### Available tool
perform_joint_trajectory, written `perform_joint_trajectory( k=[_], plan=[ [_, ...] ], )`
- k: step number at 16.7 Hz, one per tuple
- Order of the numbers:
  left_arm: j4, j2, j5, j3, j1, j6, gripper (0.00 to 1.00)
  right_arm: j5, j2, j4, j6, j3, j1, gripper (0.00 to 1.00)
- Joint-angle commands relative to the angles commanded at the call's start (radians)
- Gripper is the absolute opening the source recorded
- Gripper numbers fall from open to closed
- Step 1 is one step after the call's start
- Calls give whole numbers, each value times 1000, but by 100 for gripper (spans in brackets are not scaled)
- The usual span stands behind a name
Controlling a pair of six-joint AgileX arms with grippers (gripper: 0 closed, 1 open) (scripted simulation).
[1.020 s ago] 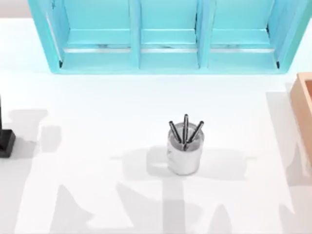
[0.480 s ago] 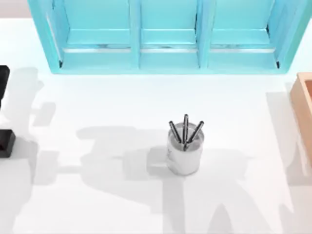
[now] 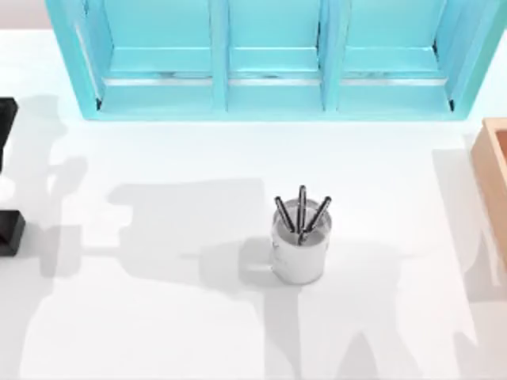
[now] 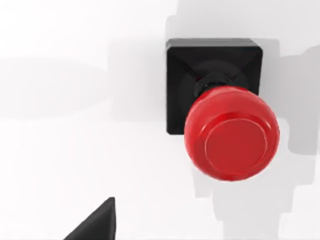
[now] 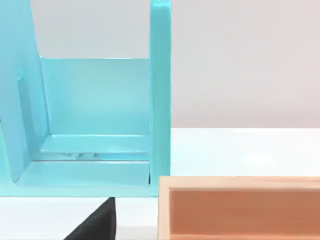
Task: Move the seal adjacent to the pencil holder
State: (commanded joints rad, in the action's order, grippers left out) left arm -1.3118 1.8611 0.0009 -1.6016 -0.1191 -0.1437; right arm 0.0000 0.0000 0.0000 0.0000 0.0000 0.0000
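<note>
Left gripper (image 4: 95, 222) above seal (image 4: 222, 115), finger state unclear. Seal at surface's left edge (image 3: 9, 231), well apart from holder (image 3: 299, 247). Not grasped; pick, carry, placement remain.

Left arm (image 3: 5, 119): one section is in the top view at the table edge, left of the turquoise shelf (image 3: 269, 59). It is a plain black block with a squared corner and a flat, matte finish. Left finger (image 4: 97, 225): in the left wrist view it is a black wedge tapering to a sharp tip, with one straight edge, one sloping edge and an even dull surface. Right finger (image 5: 97, 224): of identical black wedge form and finish, seen just before the shelf's base.
</note>
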Motion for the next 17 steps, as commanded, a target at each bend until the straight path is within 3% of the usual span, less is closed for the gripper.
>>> perform_joint_trajectory(
  k=[5,12,17],
  plan=[
    [41,7,0,40,3,2,100,0,0,0,0,0,0,100],
    [349,71,0,272,-2,-4,100,0,0,0,0,0,0,100],
    [379,79,0,300,-3,-4,100,0,0,0,0,0,0,100]
  ],
)
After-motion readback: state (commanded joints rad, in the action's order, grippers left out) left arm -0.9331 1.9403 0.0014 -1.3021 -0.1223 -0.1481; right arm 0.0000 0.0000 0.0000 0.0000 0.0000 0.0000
